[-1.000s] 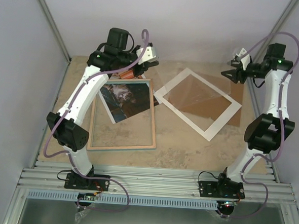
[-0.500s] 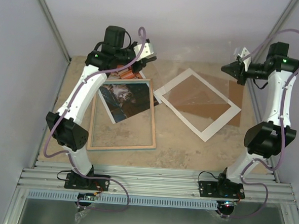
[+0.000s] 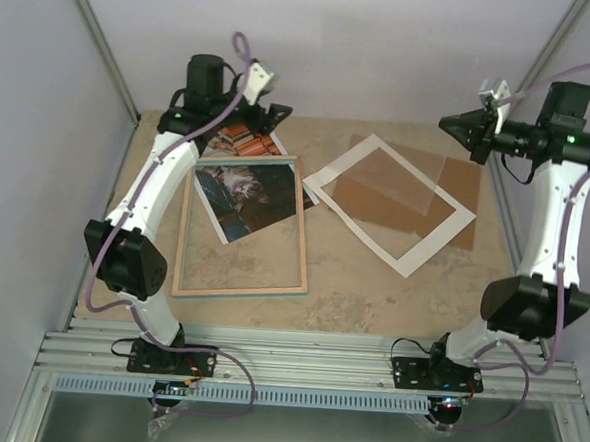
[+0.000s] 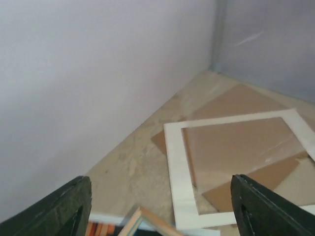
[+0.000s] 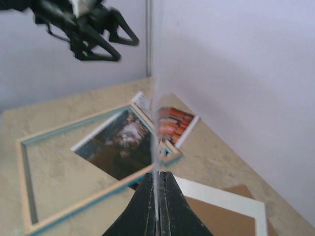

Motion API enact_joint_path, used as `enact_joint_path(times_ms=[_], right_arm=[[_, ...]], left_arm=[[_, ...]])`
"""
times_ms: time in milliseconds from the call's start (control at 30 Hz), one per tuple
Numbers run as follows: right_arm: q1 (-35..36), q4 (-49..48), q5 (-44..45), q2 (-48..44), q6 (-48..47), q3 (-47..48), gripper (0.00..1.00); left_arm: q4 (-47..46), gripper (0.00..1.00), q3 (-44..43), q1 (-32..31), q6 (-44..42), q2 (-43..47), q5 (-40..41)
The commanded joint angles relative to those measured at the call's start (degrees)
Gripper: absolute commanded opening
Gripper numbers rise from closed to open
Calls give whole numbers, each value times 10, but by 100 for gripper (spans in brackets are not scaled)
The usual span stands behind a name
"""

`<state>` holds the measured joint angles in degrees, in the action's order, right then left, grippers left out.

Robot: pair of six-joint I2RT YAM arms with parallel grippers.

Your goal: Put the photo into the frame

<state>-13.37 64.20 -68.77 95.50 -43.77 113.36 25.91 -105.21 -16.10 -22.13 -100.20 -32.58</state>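
Observation:
The photo [image 3: 245, 190], a cat print with orange books, lies flat under the frame [image 3: 299, 243], its top sticking out past the frame's far edge. The frame lies flat, wood side up with turquoise edges. My left gripper [image 3: 269, 116] hangs open above the photo's far end with nothing between its fingers [image 4: 74, 206]. My right gripper [image 3: 449, 122] is shut on the edge of a thin clear pane [image 3: 403, 178], which slants down over the mat board. In the right wrist view the pane [image 5: 156, 123] stands edge-on in the shut gripper [image 5: 158, 196], with the frame [image 5: 74, 196] and photo [image 5: 118, 147] beyond.
A white mat board [image 3: 389, 245] with a cut-out lies at the centre right, on a brown backing board [image 3: 462, 186]. Both show in the left wrist view, the mat board [image 4: 177, 167] over the backing board [image 4: 231, 147]. Grey walls close the back and both sides.
My left gripper has opened and drawn back to the left, above the photo's top. My right gripper has shut on the clear pane and risen with it.

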Motion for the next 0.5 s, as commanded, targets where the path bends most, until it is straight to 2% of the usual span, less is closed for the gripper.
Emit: enact_joint_path(times_ms=[0,100,167,300,467], right_arm=[[1,-246,-78,-91,269,-107,1],[4,-456,-95,-134,476,-207,1],[12,-530,-95,-135,552,-240,1],[43,-527,-90,-108,586,-244,0],[81,-539,-68,-88,603,-238,0]], left_arm=[[-61,85,67,71,167,53,58],[-54,92,129,121,207,89,102],[-40,93,168,166,235,103,102],[31,93,225,257,263,98,88],[137,97,262,314,253,55,93]])
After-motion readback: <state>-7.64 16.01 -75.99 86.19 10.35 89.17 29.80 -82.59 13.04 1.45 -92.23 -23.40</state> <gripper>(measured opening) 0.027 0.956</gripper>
